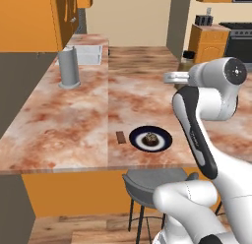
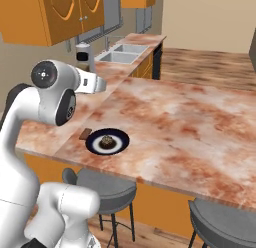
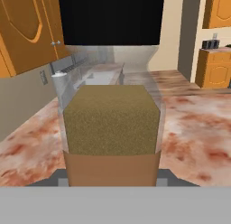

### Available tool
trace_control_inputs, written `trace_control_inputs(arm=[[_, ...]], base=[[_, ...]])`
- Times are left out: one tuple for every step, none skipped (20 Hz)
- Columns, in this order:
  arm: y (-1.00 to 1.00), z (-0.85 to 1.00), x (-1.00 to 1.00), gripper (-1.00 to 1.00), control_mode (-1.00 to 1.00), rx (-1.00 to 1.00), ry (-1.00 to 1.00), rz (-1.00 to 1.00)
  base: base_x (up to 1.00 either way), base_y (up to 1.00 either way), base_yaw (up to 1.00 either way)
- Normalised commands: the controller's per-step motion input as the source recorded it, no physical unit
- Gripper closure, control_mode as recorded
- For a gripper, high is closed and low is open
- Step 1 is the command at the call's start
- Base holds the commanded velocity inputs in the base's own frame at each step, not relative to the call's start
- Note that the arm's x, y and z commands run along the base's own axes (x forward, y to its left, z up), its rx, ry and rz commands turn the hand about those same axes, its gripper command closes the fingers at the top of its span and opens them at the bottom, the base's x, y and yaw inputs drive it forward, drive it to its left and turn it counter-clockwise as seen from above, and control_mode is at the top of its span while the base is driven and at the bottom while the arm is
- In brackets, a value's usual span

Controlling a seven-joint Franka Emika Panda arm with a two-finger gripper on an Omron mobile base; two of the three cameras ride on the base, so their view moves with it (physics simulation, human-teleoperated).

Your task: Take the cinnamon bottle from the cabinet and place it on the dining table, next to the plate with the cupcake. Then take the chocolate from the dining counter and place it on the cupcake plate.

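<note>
The cinnamon bottle [image 3: 112, 123] looms close in the hand view, clear, full of brown powder, its black cap at the top; my gripper [image 1: 169, 76] is shut on it. The hand hovers above the dining table [image 1: 74, 120], behind and to the right of the dark blue plate [image 1: 165, 139]. A small cupcake [image 1: 150, 138] sits in the plate's centre. Just left of the plate lies the flat brown chocolate [image 1: 121, 137], on the marbled top. From the right base view, plate [image 2: 122, 140], cupcake [image 2: 107, 140] and chocolate [image 2: 85, 134] lie below the gripper [image 2: 101, 85]. The orange cabinet [image 1: 29, 21] hangs at the upper left.
A tall grey cylinder [image 1: 69, 68] stands on the counter at the back left, beside a steel sink [image 1: 91, 53]. Grey round stools [image 1: 152, 181] are tucked under the table's near edge. A dark stove [image 1: 241, 41] and an orange unit stand at the far right.
</note>
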Motion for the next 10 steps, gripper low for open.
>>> trace_control_inputs(arm=[[0.0,0.0,0.0,1.0,1.0,0.0,0.0,0.0],[0.0,0.0,0.0,1.0,1.0,0.0,0.0,0.0],[0.0,0.0,0.0,1.0,1.0,0.0,0.0,0.0],[0.0,0.0,0.0,1.0,1.0,0.0,0.0,0.0],[0.0,0.0,0.0,1.0,1.0,0.0,0.0,0.0],[0.0,0.0,0.0,1.0,1.0,0.0,0.0,0.0],[0.0,0.0,0.0,1.0,1.0,0.0,0.0,0.0],[0.0,0.0,0.0,1.0,1.0,0.0,0.0,0.0],[0.0,0.0,0.0,1.0,1.0,0.0,0.0,0.0],[0.0,0.0,0.0,1.0,1.0,0.0,0.0,0.0]], base=[[0.0,0.0,0.0],[0.0,0.0,0.0],[0.0,0.0,0.0],[0.0,0.0,0.0],[0.0,0.0,0.0],[0.0,0.0,0.0],[0.0,0.0,0.0],[0.0,0.0,0.0],[0.01,0.0,0.03],[0.1,-0.07,0.07]])
